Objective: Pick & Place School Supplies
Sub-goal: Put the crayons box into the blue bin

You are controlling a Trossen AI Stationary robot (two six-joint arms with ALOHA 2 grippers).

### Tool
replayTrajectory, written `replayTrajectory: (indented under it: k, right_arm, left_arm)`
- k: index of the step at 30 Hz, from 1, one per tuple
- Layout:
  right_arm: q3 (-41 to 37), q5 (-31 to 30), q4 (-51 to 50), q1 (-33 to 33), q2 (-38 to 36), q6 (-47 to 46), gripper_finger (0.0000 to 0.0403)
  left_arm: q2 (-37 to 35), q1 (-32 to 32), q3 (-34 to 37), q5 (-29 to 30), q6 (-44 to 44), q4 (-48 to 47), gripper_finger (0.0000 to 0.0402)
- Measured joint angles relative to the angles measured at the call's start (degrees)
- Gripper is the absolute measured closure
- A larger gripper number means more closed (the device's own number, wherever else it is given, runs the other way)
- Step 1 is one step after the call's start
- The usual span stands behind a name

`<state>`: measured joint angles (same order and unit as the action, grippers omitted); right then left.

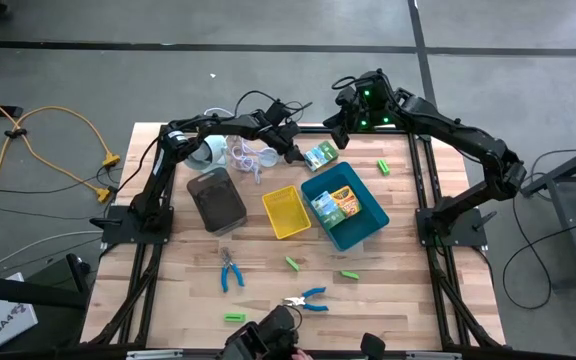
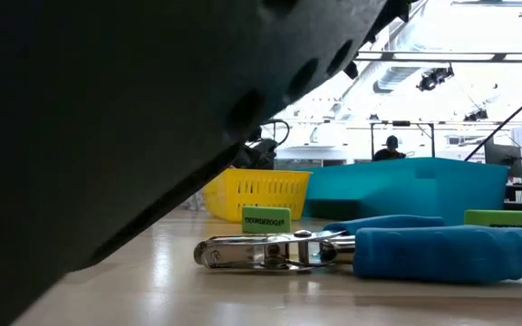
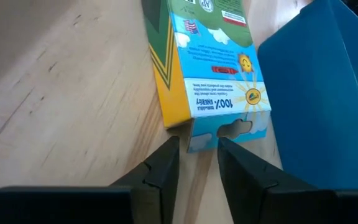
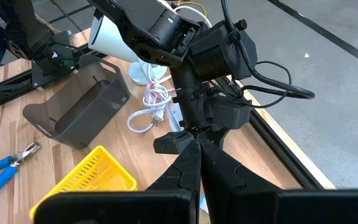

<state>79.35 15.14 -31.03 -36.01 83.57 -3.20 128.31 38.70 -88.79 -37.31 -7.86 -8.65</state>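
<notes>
We take the blue tray [image 1: 368, 225] as our landmark. Our left gripper [image 1: 296, 152] reaches across the table to a spot just beyond the tray's far-left corner, right at a green crayon box [image 1: 321, 156] lying flat on the wood. In the left wrist view the crayon box [image 3: 207, 62] lies just ahead of our two dark fingers [image 3: 160, 171], which stand slightly parted and empty; the box's end flap sits just ahead of the gap between them, and the blue tray [image 3: 319, 93] wall stands just beside it. The fingers have not clasped the box.

Our right gripper [image 1: 353, 100] hangs beyond the tray's far side, above the table's far edge. In the right wrist view its fingers [image 4: 194, 168] are pressed together with nothing between them, and the left arm shows ahead of them.

Inside the blue tray lie two more printed boxes [image 1: 334, 205]. Just left of the tray sits the yellow tray [image 1: 286, 212], and farther left the grey tray [image 1: 216, 198]. Beyond the grey tray lies a white round device [image 1: 211, 150] with its coiled cord.

A bright-green block [image 1: 383, 166] lies right of the tray's far corner; two more blocks [image 1: 293, 263] [image 1: 349, 273] lie on its near side, and a fourth [image 1: 233, 317] lies near the table's front edge. Blue-handled pliers [image 1: 231, 272] rest near-left of the tray, and a second pair [image 1: 308, 299] lies nearer the front.
</notes>
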Motion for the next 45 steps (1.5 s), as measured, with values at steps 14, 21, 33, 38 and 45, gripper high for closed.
replayTrajectory:
  k: [14,21,33,38,45]
  right_arm:
    - [0.00,0.00,0.00,0.00,0.00,0.02,0.0401]
    - [0.00,0.00,0.00,0.00,0.00,0.00,0.0401]
    - [0.00,0.00,0.00,0.01,0.00,0.00,0.0401]
    - [0.00,0.00,0.00,0.01,0.00,0.00,0.0401]
    - [0.00,0.00,-0.01,0.00,0.00,0.00,0.0401]
  left_arm:
    - [0.00,0.07,0.02,0.48,0.38,0.14,0.0350]
    - [0.00,0.25,0.02,0.90,0.41,0.14,0.0396]
    - [-0.02,0.82,0.02,1.13,0.26,0.16,0.0401]
    - [-0.06,1.80,0.02,1.07,0.81,0.14,0.0401]
    - [-1.31,2.80,0.11,-0.12,4.33,-1.87,0.0401]
